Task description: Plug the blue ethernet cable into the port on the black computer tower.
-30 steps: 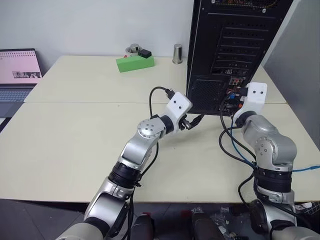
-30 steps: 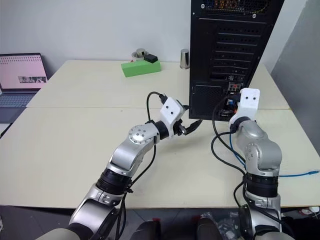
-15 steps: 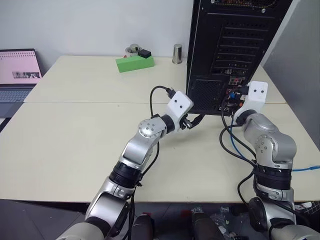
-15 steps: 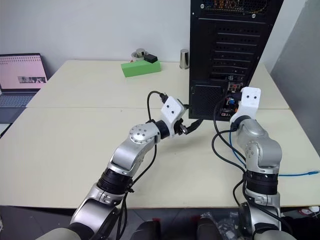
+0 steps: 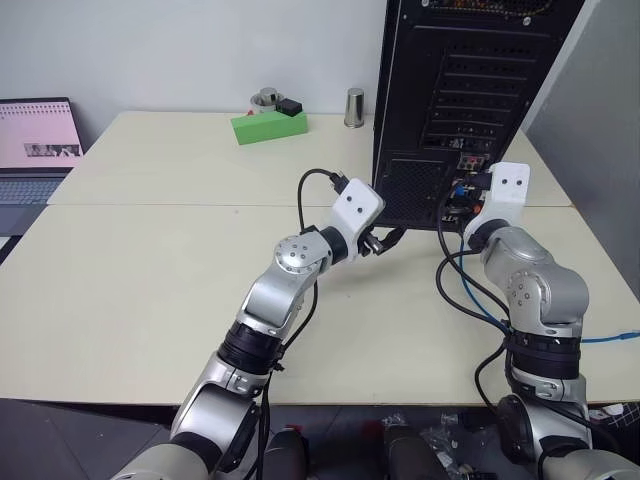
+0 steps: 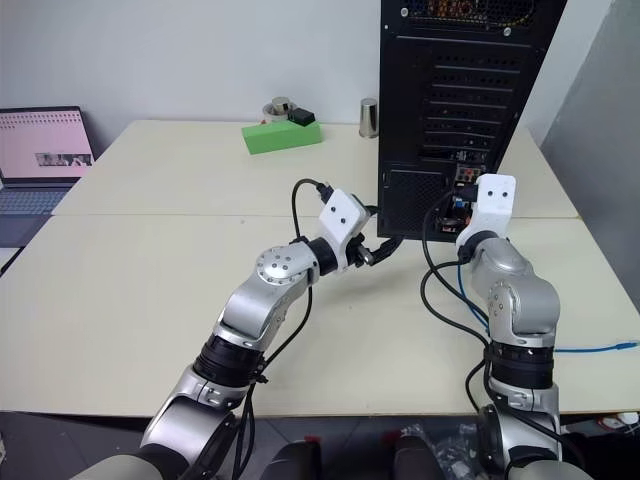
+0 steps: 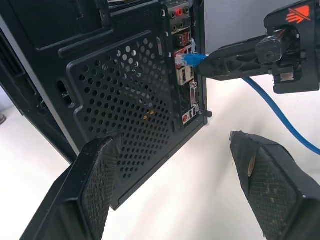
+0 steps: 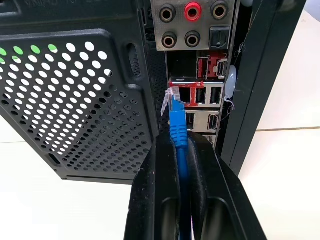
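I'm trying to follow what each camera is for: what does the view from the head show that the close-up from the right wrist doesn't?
Head view only: the laptop, green box, metal cup and the open left fingers.

Right wrist view only: the clear plug just short of the ports, with round audio sockets above.

Both: the table, the black computer tower, the blue cable and the right fingers shut on it.

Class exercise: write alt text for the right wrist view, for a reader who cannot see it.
The right gripper is shut on the blue cable, whose clear plug sits at the port panel on the back of the black tower, not yet clearly seated. A perforated vent lies beside the ports.
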You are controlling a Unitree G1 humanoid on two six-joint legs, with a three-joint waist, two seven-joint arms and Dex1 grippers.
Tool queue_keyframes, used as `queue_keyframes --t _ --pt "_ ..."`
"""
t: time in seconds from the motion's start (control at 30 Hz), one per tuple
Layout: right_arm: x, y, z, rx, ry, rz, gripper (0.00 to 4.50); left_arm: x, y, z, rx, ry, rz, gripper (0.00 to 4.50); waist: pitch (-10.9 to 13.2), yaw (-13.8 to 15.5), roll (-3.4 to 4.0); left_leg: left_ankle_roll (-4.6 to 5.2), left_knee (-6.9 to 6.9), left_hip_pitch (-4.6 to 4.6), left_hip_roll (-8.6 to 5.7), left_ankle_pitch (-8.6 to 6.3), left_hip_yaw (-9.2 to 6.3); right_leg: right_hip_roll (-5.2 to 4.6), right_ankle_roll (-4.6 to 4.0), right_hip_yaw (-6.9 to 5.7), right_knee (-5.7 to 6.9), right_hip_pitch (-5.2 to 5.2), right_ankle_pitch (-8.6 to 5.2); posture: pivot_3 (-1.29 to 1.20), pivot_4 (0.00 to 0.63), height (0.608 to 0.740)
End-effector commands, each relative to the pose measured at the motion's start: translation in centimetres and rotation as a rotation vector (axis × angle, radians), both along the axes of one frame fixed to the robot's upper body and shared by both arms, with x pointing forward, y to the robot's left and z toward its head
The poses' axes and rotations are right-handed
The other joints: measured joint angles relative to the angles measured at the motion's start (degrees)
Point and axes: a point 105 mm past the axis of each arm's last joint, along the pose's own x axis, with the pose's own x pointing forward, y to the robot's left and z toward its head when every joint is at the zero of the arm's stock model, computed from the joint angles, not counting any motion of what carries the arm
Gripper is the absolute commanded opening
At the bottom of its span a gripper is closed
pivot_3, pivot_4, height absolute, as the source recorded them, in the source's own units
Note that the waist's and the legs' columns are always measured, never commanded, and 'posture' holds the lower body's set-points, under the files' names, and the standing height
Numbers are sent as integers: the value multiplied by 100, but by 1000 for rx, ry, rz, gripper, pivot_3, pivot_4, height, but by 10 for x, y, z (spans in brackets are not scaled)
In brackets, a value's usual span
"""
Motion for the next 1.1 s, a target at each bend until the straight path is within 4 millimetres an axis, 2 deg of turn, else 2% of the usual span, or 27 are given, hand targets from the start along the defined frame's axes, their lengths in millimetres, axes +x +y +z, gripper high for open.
queue_keyframes --t 0.03,0.77,1.1 --pt "-1 -5 20 2 -75 -21 0 -5 -4 21 -31 -67 -23 3700 0 0 0 0 0 0 0 0 0 0 0 0 0 0 0 0 150 740" --pt "-1 -8 15 40 -55 -46 0 -5 -4 21 -39 -64 -25 3700 0 1 0 0 0 0 0 0 0 0 0 0 -1 0 0 0 150 740" --pt "2 -7 12 22 -43 -39 0 -14 -9 30 -74 -70 -110 3700 0 2 0 0 -1 -1 0 0 0 0 0 -1 -2 0 0 0 150 740"
